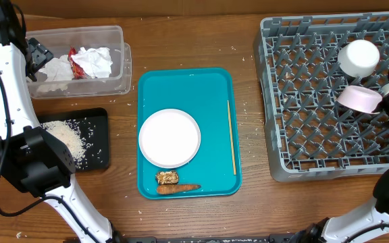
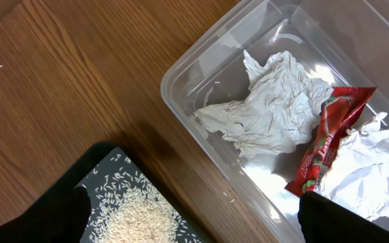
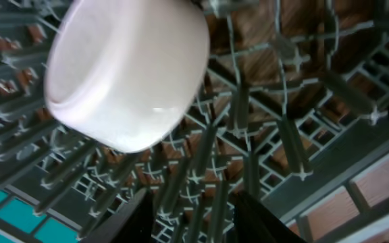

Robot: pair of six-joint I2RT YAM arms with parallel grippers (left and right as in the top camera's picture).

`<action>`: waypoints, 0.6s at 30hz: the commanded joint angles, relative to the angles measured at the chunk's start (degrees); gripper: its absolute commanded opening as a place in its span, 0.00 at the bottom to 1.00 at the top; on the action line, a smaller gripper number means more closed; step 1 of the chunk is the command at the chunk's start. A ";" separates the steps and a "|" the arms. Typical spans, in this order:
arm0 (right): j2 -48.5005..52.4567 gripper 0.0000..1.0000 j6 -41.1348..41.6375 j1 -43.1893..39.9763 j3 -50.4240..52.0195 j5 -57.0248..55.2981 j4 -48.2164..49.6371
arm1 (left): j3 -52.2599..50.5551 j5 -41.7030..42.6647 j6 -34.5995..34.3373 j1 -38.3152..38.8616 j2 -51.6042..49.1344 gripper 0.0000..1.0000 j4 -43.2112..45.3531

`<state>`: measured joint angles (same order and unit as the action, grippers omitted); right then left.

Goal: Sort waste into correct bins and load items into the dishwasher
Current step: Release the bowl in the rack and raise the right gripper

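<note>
At table's left, far corner: clear plastic rectangular tub, holding crumpled white paper napkins and one red shiny wrapper. Judged sorted.

Just in front of it: shallow black rectangular tray, bearing a heap of loose white rice grains. Judged mostly sorted; stray grains lie on the wood around.

Centre: large teal tray. On it, not yet dealt with:
- large flat white round plate, lying flat;
- small brown food lump and orange-brown carrot-like stick, close together by the near lip, just in front of the plate;
- thin pale stick along the right lip.

Right: large square grey plastic dish rack. It holds a white round dish and a pale pink bowl, both at its right side.

Left gripper: over the tub's near wall, jaws spread wide, empty.

Right gripper: low over the rack pegs beside the pink bowl, fingers parted, nothing between them.

Room: the rack's left and middle peg rows stand free for the plate. Bare wood separates tray from rack. The tray's raised lip and the plate's low rim will likely hamper a grasp.
</note>
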<state>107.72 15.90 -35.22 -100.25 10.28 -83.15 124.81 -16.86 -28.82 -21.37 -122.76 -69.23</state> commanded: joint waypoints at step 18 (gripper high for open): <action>3.45 0.04 -1.33 7.45 -0.20 -1.51 23.10 | 0.22 -0.02 -0.98 0.44 2.14 1.00 0.04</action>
<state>108.40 15.97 -28.77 -100.62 10.02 -60.03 124.81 -16.86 -28.82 -21.37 -122.76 -69.23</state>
